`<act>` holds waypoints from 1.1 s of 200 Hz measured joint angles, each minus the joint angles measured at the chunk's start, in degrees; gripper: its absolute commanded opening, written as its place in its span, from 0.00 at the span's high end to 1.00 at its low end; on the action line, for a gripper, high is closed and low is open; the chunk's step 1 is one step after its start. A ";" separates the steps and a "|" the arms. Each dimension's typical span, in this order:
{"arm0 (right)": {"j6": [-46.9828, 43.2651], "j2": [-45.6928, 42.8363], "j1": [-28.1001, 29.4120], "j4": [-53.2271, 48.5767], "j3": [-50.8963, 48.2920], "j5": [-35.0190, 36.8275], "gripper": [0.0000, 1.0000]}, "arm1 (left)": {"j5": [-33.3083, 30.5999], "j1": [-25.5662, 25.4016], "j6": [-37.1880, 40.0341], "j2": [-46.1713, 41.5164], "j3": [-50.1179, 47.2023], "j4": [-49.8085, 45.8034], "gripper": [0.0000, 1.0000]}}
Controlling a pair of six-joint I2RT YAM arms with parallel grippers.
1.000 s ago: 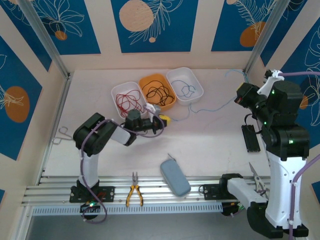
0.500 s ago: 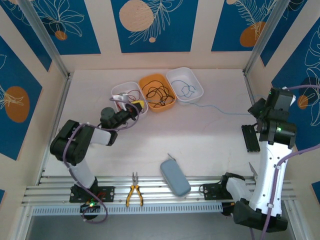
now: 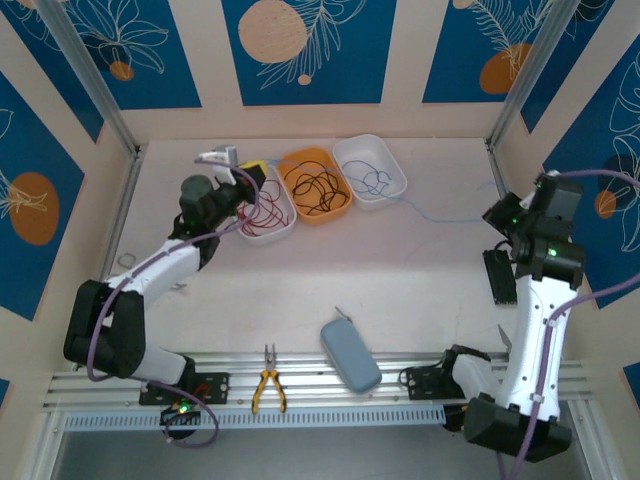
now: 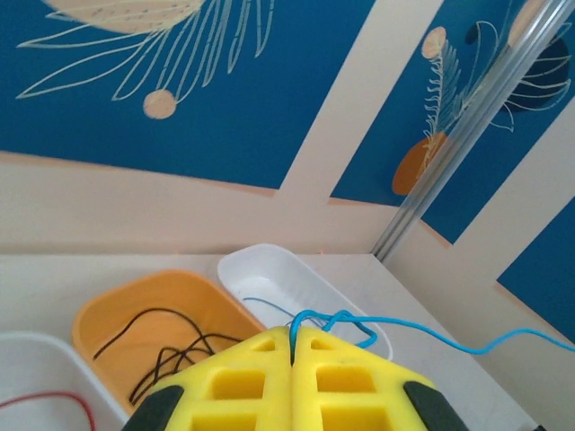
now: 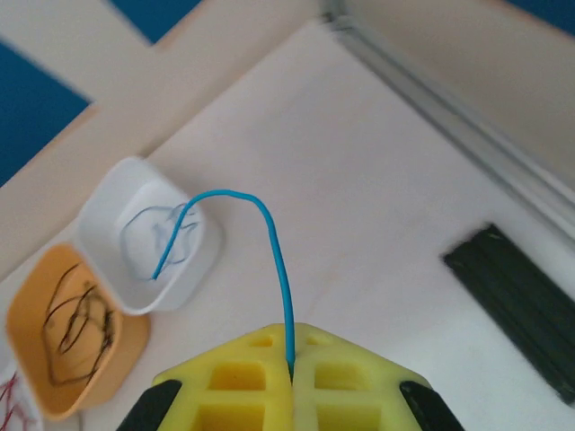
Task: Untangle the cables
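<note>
- While both claws pinch the same light blue cable (image 5: 225,192), the step in hand looks like drawing that strand out straight, so the two grips matter most; the left claw (image 4: 292,346) has its yellow pads pressed together with the wire coming out at the tips; the right claw (image 5: 289,359) is clamped on it likewise, the wire rising from the seam between its pads
- Ahead of the right claw the strand arcs up and over, then drops into the white bin (image 5: 101,235), where the rest lies in loose loops; to that claw's left sits the orange bin (image 5: 27,359) with the black cable (image 5: 76,332)
- From the left claw the strand runs off to its right over the table; the red cable (image 4: 45,398) lies in a second white bin (image 4: 36,346) at that claw's lower left
- My advice: part the claws slowly and level; so thin a wire would probably slip from the pads if jerked; watch the loops in the bin, which might cinch into a knot or tug the bin along; carry the strand above the rim, not across it
</note>
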 measured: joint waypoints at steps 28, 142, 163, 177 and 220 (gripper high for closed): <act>-1.73 5.73 12.50 4.44 1.73 -0.31 1.00 | 1.11 -2.56 2.62 5.99 8.92 -4.33 1.00; -7.69 46.12 25.11 21.75 27.08 0.55 1.00 | 1.42 -12.61 10.19 44.39 54.95 -16.98 1.00; -8.35 52.72 25.51 23.47 31.58 0.48 1.00 | 1.40 -12.98 10.88 52.13 63.19 -17.90 1.00; -8.79 56.94 25.53 23.76 35.50 0.33 1.00 | 1.42 -12.98 10.97 56.94 68.52 -18.84 1.00; -10.27 68.63 25.53 22.84 48.41 -0.39 1.00 | 1.44 -13.31 11.04 68.83 82.25 -21.77 1.00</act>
